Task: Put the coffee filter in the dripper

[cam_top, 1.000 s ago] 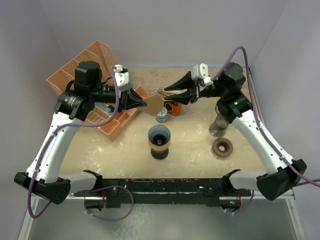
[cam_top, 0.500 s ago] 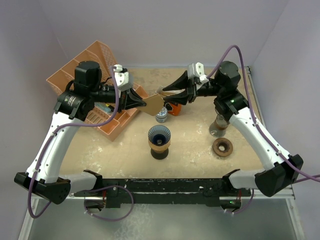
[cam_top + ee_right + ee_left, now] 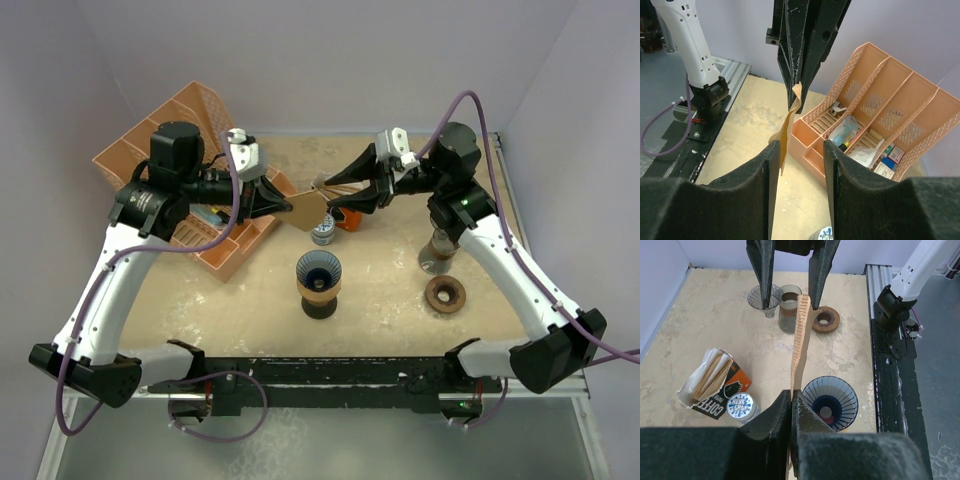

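The rack (image 3: 190,105) lies behind the left gripper (image 3: 288,206). This gripper's jaws are pressed together on the filter (image 3: 308,210), which is held up on its edge. The right gripper (image 3: 328,192) has its jaws apart, with the filter's far end between them. The dripper (image 3: 319,272) stands below both jaws.

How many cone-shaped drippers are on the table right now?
2. A blue dripper stands mid-table; a clear dripper sits beside a cup on the right side. Others may be hidden.
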Robot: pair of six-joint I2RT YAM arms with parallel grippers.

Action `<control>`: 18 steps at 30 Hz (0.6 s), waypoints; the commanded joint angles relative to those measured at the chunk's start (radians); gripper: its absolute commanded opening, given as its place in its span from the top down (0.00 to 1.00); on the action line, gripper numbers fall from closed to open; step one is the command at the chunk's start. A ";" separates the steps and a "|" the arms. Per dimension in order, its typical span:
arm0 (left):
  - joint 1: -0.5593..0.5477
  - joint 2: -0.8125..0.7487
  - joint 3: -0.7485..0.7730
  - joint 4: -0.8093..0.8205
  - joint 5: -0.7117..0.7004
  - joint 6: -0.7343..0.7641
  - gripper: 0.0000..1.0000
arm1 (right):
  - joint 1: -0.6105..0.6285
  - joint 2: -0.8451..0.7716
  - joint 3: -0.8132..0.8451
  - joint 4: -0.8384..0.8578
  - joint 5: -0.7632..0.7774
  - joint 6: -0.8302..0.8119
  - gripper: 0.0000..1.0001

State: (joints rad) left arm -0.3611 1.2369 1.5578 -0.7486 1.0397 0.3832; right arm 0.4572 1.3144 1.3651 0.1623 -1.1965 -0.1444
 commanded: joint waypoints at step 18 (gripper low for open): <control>0.005 0.007 0.041 0.113 -0.004 -0.083 1.00 | 0.011 -0.002 -0.067 0.178 0.059 0.116 0.67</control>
State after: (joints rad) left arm -0.3611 1.2476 1.5631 -0.7223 1.0386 0.3527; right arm 0.4603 1.3411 1.3540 0.1898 -1.1687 -0.1146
